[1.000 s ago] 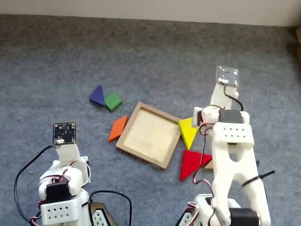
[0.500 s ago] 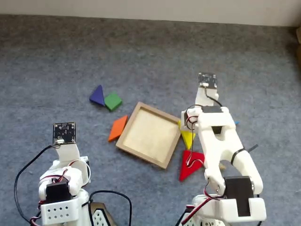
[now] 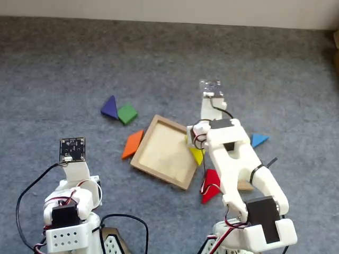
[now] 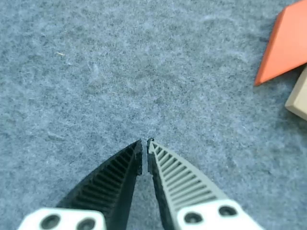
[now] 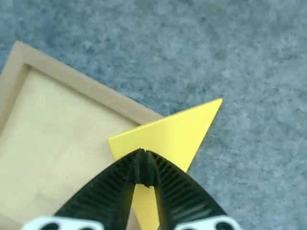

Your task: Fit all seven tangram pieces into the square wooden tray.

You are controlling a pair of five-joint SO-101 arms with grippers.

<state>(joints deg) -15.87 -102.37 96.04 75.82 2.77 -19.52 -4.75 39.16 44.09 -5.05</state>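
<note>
The right gripper (image 5: 144, 166) is pressing on top of the yellow triangle (image 5: 178, 130) and sliding it, its two ribbed black fingers (image 5: 112, 187) drawn together at the tips with nothing pinched between them. The triangle lies across one side of the tray (image 5: 72, 75): part of it overlaps the wooden rim, and one sharp corner points out over the grey carpet (image 5: 249, 52). From above, the right arm (image 3: 233, 153) stretches over the tray's (image 3: 139, 159) right-hand edge, and a sliver of the yellow triangle (image 3: 197, 155) shows under it at that rim.

The left gripper (image 4: 145, 143) hangs low over bare carpet near the tray's left corner, its fingers closed to a thin slit and holding nothing. One finger (image 4: 112, 184) is black, the other pale. The left arm (image 3: 69, 211) sits folded at the table's near-left.

The other pieces lie on the carpet around the tray. The orange piece (image 3: 132, 144) is just beside its left edge. The green square (image 3: 127, 114) and dark blue triangle (image 3: 109, 107) sit side by side farther up and to the left. The red triangle (image 3: 210, 186) lies near the tray's lower-right corner, partly under the right arm. A light blue triangle (image 3: 258, 139) rests on the arm's far side, well apart from the tray.
</note>
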